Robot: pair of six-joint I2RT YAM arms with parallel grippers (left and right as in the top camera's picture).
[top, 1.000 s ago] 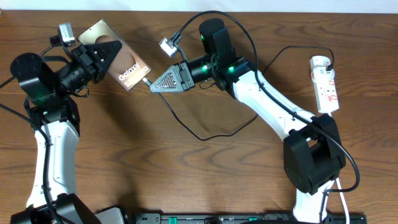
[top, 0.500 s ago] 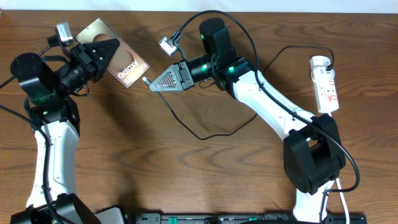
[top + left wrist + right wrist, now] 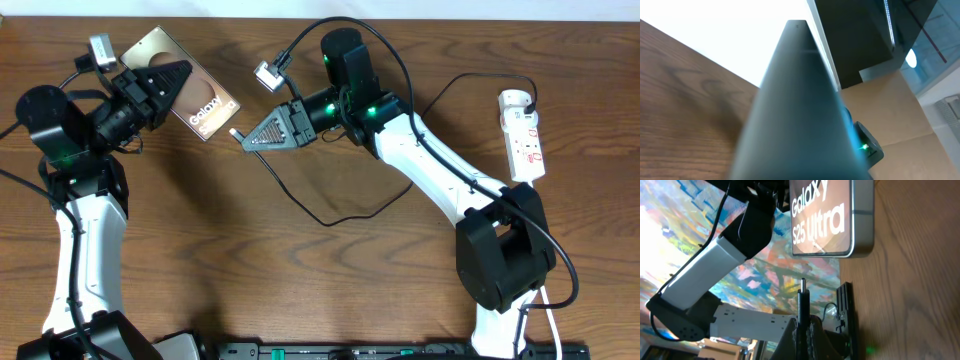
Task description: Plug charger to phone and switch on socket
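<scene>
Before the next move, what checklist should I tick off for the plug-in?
1. The phone gripped by left claw: ok.
2. The charger tip gripped by right claw: ok.
3. Tip seated in phone: not ok, a gap shows in the right wrist view.
4. Tip lined up for entry: cannot tell.
5. The socket switched on: cannot tell.

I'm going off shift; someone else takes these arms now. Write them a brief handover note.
Left gripper: shut on the flat bronze-brown phone, far left.
Right gripper: shut on the thin black charger cable just behind its connector tip, which points at the phone's bottom edge, not yet in.
White power strip socket: right edge, no gripper near.
Done: both grasped.
Left: insert tip, switch socket on.
</scene>
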